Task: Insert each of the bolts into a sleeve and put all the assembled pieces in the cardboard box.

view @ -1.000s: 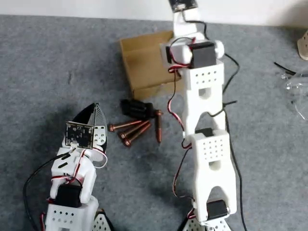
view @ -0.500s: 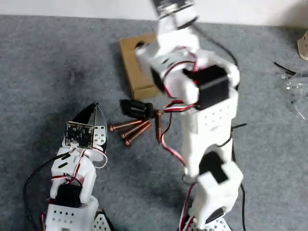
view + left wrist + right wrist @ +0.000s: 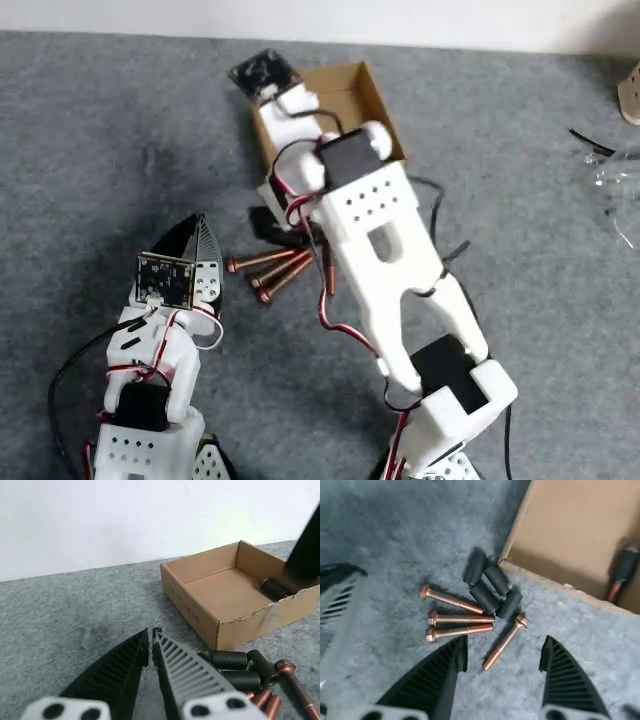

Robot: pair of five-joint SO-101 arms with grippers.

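First, left gripper (image 3: 200, 220): nearest of all, low over the mat; jaws pressed together, nothing between them. Tips aim toward the far edge of the mat, with the bolts off to their right.
Mat (image 3: 90, 150): grey, fuzzy, covers the table under everything.
Bolts (image 3: 462, 617): four, copper, loose on the mat. Three lie side by side, heads on the left gripper's side. The fourth lies at an angle just beside them, its head up by the sleeves.
Right gripper (image 3: 504, 646): jaws spread wide, holding nothing. It hangs above the loose parts, and the angled bolt lies under the gap between the fingers.
Right arm (image 3: 385, 225): white, reaches across the middle of the mat toward the box. In the high view it hides part of the angled bolt and some of the sleeves.
Sleeves (image 3: 490, 587): four, black, short cylinders, bunched together and touching. They lie on the mat between the bolts and the box, just outside its near wall.
Box (image 3: 192, 607): cardboard, open-topped, shallow, beyond the sleeves.
Assembled piece (image 3: 621, 570): one bolt set in a sleeve, lying on the box floor close to a side wall.
Wall (image 3: 125, 515): white, at the far edge of the mat.
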